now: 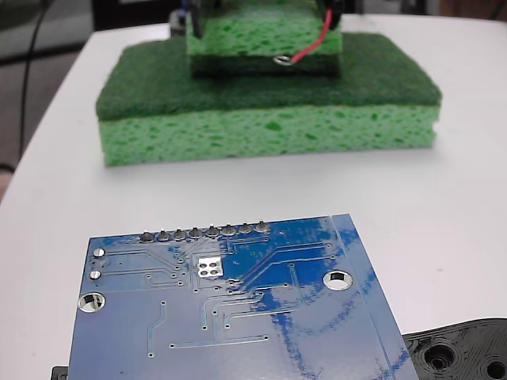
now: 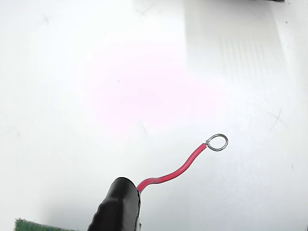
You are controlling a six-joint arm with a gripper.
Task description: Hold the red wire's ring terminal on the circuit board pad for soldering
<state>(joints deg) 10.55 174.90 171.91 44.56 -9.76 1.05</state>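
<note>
The blue circuit board [image 1: 261, 324] lies flat at the front of the fixed view. Its small silver square pad [image 1: 209, 267] sits just below the row of solder pins. Far behind and above the board, at the top edge of the frame, my gripper [image 1: 329, 11] is shut on the red wire [image 1: 310, 46]. The ring terminal [image 1: 282, 59] hangs free in front of the green sponges, well away from the pad. In the wrist view the black gripper tip [image 2: 119, 204] grips the red wire [image 2: 178, 171]. The ring terminal [image 2: 217, 142] floats over bare white table.
A large green sponge [image 1: 269, 119] with a smaller sponge block [image 1: 261, 36] on top stands at the back of the white table [image 1: 444, 198]. A black plastic part [image 1: 463, 352] lies at the board's right front corner. A mounting hole [image 1: 338, 280] sits right of the pad.
</note>
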